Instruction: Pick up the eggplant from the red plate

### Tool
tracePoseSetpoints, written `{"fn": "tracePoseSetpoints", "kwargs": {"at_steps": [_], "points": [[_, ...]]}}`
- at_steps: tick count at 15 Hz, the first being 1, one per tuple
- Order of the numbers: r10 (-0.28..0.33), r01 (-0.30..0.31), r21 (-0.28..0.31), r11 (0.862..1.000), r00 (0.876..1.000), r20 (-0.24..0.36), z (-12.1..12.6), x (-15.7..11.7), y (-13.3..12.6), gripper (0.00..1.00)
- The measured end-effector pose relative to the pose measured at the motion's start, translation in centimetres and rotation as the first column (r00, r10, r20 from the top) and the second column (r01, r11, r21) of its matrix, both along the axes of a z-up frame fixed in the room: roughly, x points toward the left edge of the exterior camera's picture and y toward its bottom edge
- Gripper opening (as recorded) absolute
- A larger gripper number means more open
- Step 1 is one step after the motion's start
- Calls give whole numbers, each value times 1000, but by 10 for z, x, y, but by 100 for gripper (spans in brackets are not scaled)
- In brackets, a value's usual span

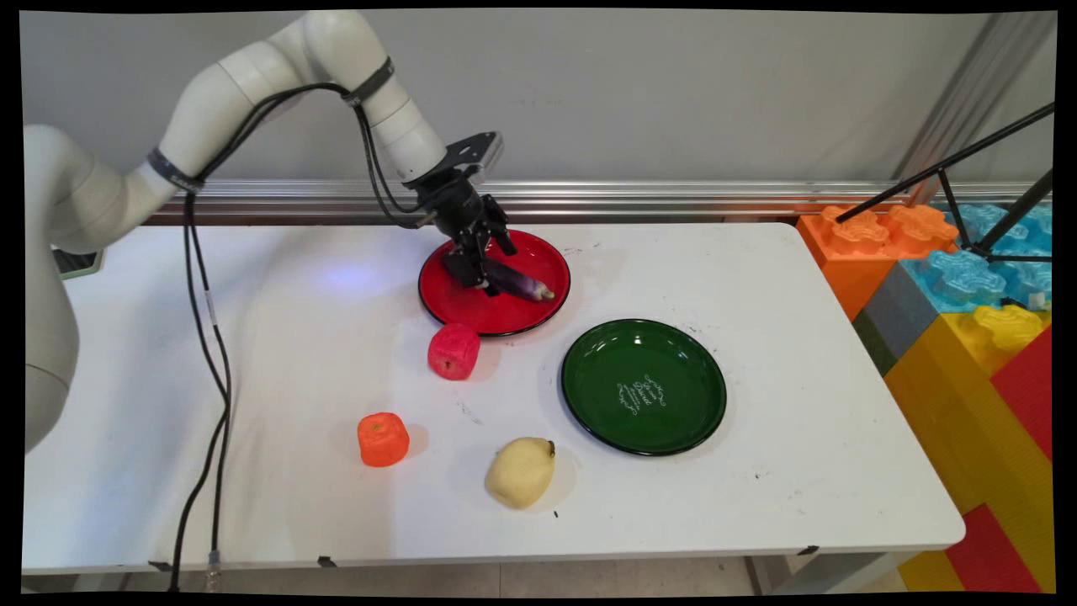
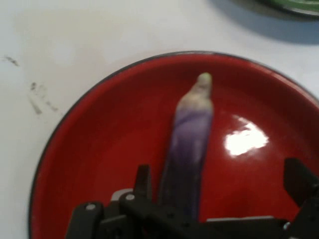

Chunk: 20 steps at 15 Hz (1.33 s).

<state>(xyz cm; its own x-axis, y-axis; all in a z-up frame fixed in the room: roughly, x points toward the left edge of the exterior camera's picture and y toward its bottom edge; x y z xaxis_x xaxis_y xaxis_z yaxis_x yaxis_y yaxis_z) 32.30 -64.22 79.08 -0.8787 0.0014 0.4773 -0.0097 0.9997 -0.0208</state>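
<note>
Pear [image 1: 520, 472] nearest, with an orange fruit [image 1: 383, 438] left of it and a red one [image 1: 453, 351] farther back
Green plate [image 1: 589, 412] sits to the right; beyond, on the red plate [image 1: 471, 316], the gripper [image 1: 484, 282] stands spread either side of an eggplant [image 1: 523, 284], left finger [image 2: 142, 181] beside it, right one well apart

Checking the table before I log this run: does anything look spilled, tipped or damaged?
Nothing stands out. The eggplant lies on the red plate between the gripper's open fingers; the green plate sits flat and bare.
</note>
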Motion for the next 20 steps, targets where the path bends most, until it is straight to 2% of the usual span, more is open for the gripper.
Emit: {"fn": "tracePoseSetpoints", "kwargs": {"at_steps": [10,20], "points": [[-47,48,-32,998,998,30,-23,11,-24,100],[-60,64,-61,996,996,66,-38,23,-39,100]]}}
